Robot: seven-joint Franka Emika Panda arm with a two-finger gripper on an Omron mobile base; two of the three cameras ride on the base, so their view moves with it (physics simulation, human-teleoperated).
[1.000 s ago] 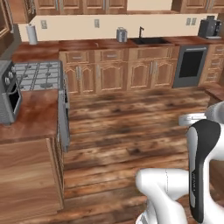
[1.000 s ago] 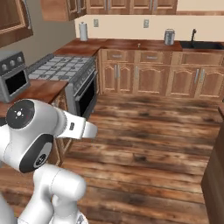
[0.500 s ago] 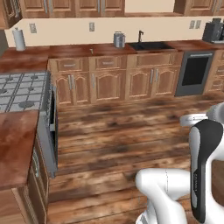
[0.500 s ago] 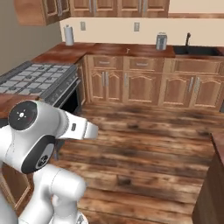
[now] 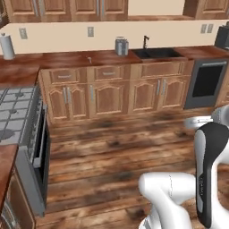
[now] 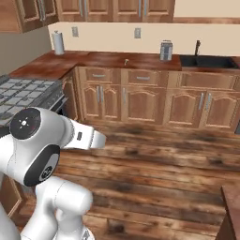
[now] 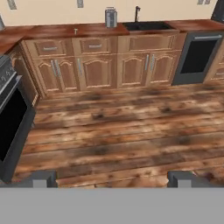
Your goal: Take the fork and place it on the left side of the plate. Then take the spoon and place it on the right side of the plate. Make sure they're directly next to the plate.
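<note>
Stove (image 5: pixel 15 112) at left, oven door dark. Paper towel roll (image 5: pixel 6 46) upright at far left of worktop (image 5: pixel 67 59), against wall. Small pale item (image 5: pixel 89 58) mid worktop, too small to identify; fork, spoon, plate not discernible. Metal canister (image 5: pixel 121 46) upright near back edge, just left of sink (image 5: pixel 159 53). Dishwasher (image 5: pixel 205 82) at right. Claw (image 7: pixel 111 177) spread wide, empty, over wooden floor (image 7: pixel 113 131).

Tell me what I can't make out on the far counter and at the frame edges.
Small pale item left of the canister: too small in every view.
Sink: inside lost in shadow, all views.
Stove: cut by the left base view's left edge.
Dark countertop appliance: cut by that view's right edge.
</note>
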